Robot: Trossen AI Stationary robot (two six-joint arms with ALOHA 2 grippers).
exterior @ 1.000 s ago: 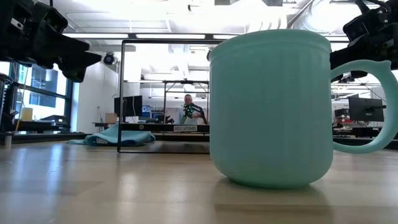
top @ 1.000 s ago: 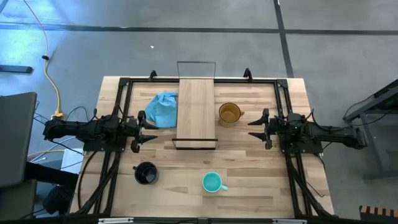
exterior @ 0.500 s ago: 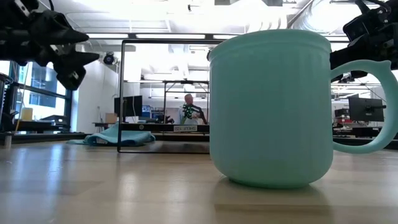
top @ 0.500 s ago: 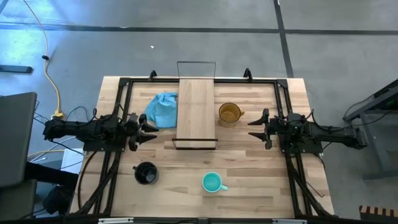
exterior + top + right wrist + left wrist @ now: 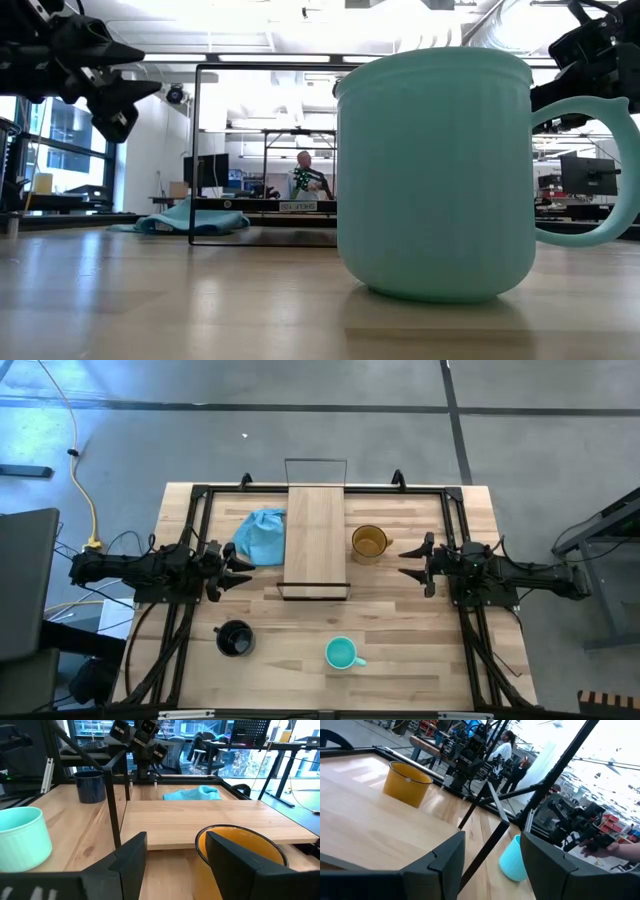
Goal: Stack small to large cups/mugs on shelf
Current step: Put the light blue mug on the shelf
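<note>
Left gripper (image 5: pixel 238 573) pulled back slightly, right gripper (image 5: pixel 412 563) nudged forward; both part open, empty; mugs untouched, shelf (image 5: pixel 316 530) bare.

Crumpled lt-blue cloth (image 5: pixel 261 536) on wood tabletop (image 5: pixel 400 630); yellow cable (image 5: pixel 78 455) on floor.

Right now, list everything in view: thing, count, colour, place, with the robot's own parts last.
Shelf: one, light wood with black wire frame, centre of table.
Amber mug: one, amber-orange, on the table just right of the shelf.
Black mug: one, black, front left of table.
Teal mug: one, teal, front centre.
Cloth: one, light blue, left of the shelf.
Table: one, light wood.
Left gripper: one, dark, open, beside the cloth.
Right gripper: one, dark, open, beside the amber mug.
</note>
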